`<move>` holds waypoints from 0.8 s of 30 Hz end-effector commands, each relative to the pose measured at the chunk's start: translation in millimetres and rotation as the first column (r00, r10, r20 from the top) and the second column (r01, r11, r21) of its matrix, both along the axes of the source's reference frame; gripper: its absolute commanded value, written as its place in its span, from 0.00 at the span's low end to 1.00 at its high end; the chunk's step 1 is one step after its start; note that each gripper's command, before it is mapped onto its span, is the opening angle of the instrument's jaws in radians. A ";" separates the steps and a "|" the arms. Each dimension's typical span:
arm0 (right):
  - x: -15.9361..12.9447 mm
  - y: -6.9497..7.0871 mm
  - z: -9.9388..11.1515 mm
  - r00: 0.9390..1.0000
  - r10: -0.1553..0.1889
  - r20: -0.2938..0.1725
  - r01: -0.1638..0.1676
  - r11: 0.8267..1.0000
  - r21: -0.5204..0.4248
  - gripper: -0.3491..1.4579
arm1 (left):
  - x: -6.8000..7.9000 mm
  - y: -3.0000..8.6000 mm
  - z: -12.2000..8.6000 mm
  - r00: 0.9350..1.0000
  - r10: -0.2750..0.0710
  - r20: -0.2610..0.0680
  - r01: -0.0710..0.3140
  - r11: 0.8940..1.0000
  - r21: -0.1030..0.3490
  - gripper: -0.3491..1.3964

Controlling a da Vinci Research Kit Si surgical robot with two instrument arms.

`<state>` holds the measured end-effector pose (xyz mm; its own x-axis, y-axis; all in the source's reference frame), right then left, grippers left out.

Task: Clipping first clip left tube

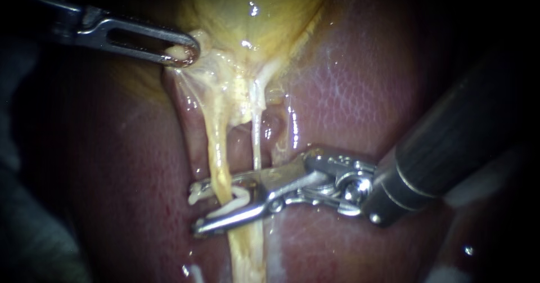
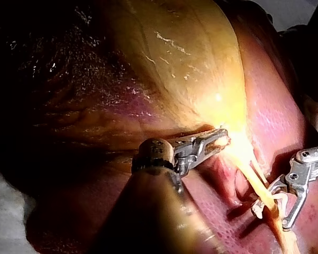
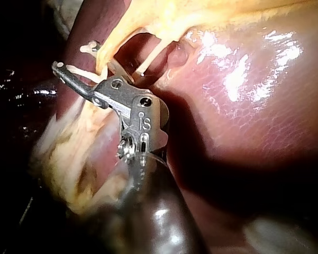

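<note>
Endoscope, left to right. Your left tool [image 1: 183,55] comes in from the upper left. Its slotted jaws are pressed together on a pale tag of tissue at the neck of the gallbladder [image 1: 247,7], and thin webby tissue fans down from that pinch. The left tube [image 1: 220,148] is the thick one: yellow, glossy, ragged-edged, broadening into more yellow tissue below the jaws. Its long axis is near vertical here, from the gallbladder neck down to the bottom edge, leaning slightly right as it descends. It lies left of centre, in a groove of the pink liver [image 1: 349,91]. The clip [image 1: 197,193] is white and not closed. One hooked end sticks out just left of the tube and the other leg shows just right of it, so the tube sits between the legs. The right tube [image 1: 257,139] is a thin whitish strand, roughly parallel and just beside the left one, and it runs down to the upper jaw. Your right tool [image 1: 203,209] enters from the right on a dark shaft. Its jaws stand apart with the clip held between them, straddling the left tube about square to its axis, tips pointing left and a bit down. The tube passes in front of the upper jaw and behind the lower one. In the right wrist view one clip leg lies along the near jaw, and stamped marks show on the tool's metal body.
</note>
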<state>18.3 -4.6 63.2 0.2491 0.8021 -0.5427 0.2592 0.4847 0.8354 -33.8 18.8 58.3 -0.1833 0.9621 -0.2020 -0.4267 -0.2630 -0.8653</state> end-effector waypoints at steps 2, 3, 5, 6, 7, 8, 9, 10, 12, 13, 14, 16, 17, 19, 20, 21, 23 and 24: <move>0.0 -0.4 -0.3 1.000 -0.019 -0.008 0.019 1.000 0.000 0.44 | 0.0 0.0 0.0 1.000 0.001 0.000 -0.001 1.000 0.000 0.00; 0.0 -0.5 -0.5 1.000 -0.028 -0.013 0.028 1.000 0.000 0.44 | 0.0 0.0 0.0 1.000 0.001 0.000 -0.001 1.000 0.000 0.00; 0.1 -0.7 -0.6 0.999 -0.040 -0.019 0.040 0.999 0.000 0.43 | 0.0 0.0 0.0 1.000 0.001 0.000 -0.001 1.000 0.000 0.00; 0.1 -0.7 -0.7 0.999 -0.047 -0.023 0.047 0.999 0.000 0.42 | 0.0 0.0 0.0 1.000 0.001 0.000 -0.001 1.000 0.000 0.00; 0.1 -0.7 -0.7 0.998 -0.052 -0.026 0.052 0.999 0.000 0.41 | 0.0 0.0 0.0 1.000 0.001 0.000 -0.001 1.000 0.000 0.00; 0.1 -0.6 -0.8 0.998 -0.053 -0.030 0.053 0.999 0.002 0.40 | 0.0 0.0 0.0 1.000 0.001 0.000 -0.001 1.000 0.000 0.00; 0.0 -0.6 -0.8 0.998 -0.054 -0.030 0.054 0.999 0.002 0.37 | 0.0 0.0 0.0 1.000 0.001 0.000 -0.001 1.000 0.000 0.00; -0.1 -0.5 -0.8 0.998 -0.055 -0.028 0.055 0.998 0.001 0.35 | 0.0 0.0 0.0 1.000 0.001 0.000 -0.001 1.000 0.000 0.00; -0.2 -0.5 -0.9 0.998 -0.060 -0.019 0.060 0.998 0.004 0.28 | 0.0 0.0 0.0 1.000 0.001 0.000 -0.001 1.000 0.000 0.00; -0.3 -0.5 -0.9 0.998 -0.062 -0.016 0.062 0.998 0.004 0.25 | 0.0 0.0 0.0 1.000 0.001 0.000 -0.001 1.000 0.000 0.00; -0.4 -0.5 -0.9 0.998 -0.065 -0.012 0.065 0.998 0.002 0.22 | 0.0 0.0 0.0 1.000 0.001 0.000 -0.001 1.000 0.000 0.00; -0.4 -0.5 -0.9 0.998 -0.069 -0.002 0.069 0.998 0.005 0.17 | 0.0 0.0 0.0 1.000 0.001 0.000 -0.001 1.000 0.000 0.00; -0.4 -0.5 -0.8 0.998 -0.069 -0.002 0.069 0.998 0.004 0.16 | 0.0 0.0 0.0 1.000 0.001 0.000 -0.001 1.000 0.000 0.00; -0.4 -0.5 -0.8 0.998 -0.069 -0.002 0.069 0.998 0.004 0.11 | 0.0 0.0 0.0 1.000 0.001 0.000 -0.001 1.000 0.000 0.00; -0.4 -0.5 -0.8 0.998 -0.069 -0.002 0.069 0.998 0.004 0.08 | 0.0 0.0 0.0 1.000 0.001 0.000 -0.001 1.000 0.000 0.00; -0.4 -0.5 -0.8 0.998 -0.069 -0.002 0.069 0.998 0.004 0.02 | 0.0 0.0 0.0 1.000 0.001 0.000 -0.001 1.000 0.000 0.00; -0.5 -0.5 -0.8 0.998 -0.070 0.000 0.070 0.997 0.010 0.00 | 0.0 0.0 0.0 1.000 0.001 0.000 -0.001 1.000 0.000 0.00; -0.5 -0.5 -0.8 0.997 -0.071 0.004 0.071 0.997 0.021 0.00 | 0.0 0.0 0.0 1.000 0.001 0.000 -0.001 1.000 0.000 0.00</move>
<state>17.6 -5.0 62.6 0.3107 0.7943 -0.5220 0.2877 0.4449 0.8481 -33.8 18.9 58.4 -0.1839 0.9620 -0.2020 -0.4264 -0.2632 -0.8654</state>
